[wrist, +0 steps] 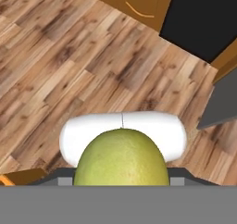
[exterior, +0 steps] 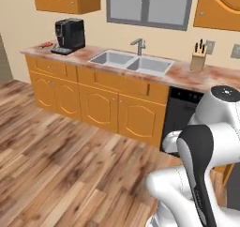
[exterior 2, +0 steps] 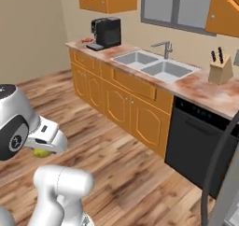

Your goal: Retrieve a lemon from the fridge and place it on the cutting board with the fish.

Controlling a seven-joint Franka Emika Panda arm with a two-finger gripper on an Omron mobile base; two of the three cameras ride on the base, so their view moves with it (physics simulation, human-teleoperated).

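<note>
The lemon (wrist: 121,157) sits right at the foot of the hand view, yellow-green and rounded, pressed between the jaws, which are closed on it partway. In the right base view the same lemon (exterior 2: 41,152) peeks out as a small yellow patch under the white gripper (exterior 2: 45,148), held low over the wooden floor (exterior 2: 126,173) and well away from the table (exterior 2: 205,92).

So the fetching part looks done: the fruit is in hand and the step now under way is the carry to the board. The fish (exterior: 45,45) appears as a small red sliver at the far left end of the table, just beside the black coffee machine (exterior: 69,35); whatever it lies on is too small to make out, though the cutting board is presumably there. The sink (exterior: 131,62) and knife block (exterior: 198,59) lie further right, and the black dishwasher (exterior 2: 198,145) stands below the table.

The next move calls for bringing the base closer to that left end, lifting the lemon above table height, and clearing the coffee machine on the way in. The lemon should be set down next to the fish, not on it, and released low, since a round fruit is likely to roll.
</note>
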